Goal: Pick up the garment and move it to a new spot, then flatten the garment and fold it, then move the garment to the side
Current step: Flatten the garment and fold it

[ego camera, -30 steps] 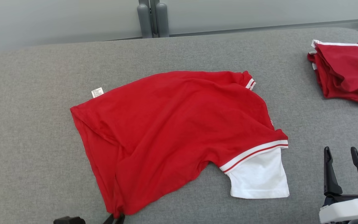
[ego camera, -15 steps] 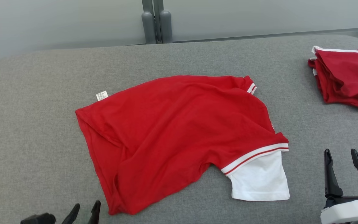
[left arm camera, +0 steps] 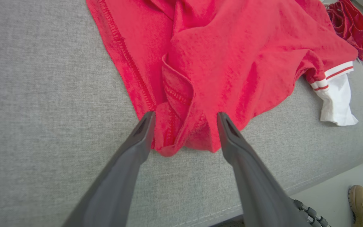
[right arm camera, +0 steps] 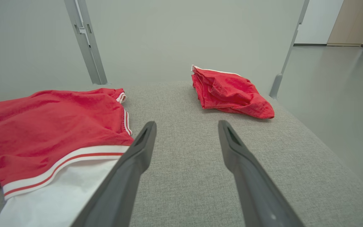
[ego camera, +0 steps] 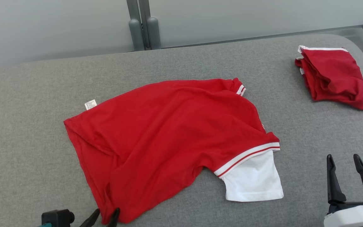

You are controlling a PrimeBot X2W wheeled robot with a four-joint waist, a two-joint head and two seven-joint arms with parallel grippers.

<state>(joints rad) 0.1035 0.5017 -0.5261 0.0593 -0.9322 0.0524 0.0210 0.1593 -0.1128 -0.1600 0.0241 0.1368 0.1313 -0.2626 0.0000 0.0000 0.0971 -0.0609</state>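
Both are spread: my left tool (left arm camera: 185, 116) is straddling the near corner of the shirt (ego camera: 169, 126), right tool (ego camera: 342, 156) idling. I'm judging flattening is starting; next calls for pinching that corner.

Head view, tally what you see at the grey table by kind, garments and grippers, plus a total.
Garments: 2, the spread red shirt and the folded red garment.
Grippers: 2, the left gripper and the right gripper.
Total: 4.
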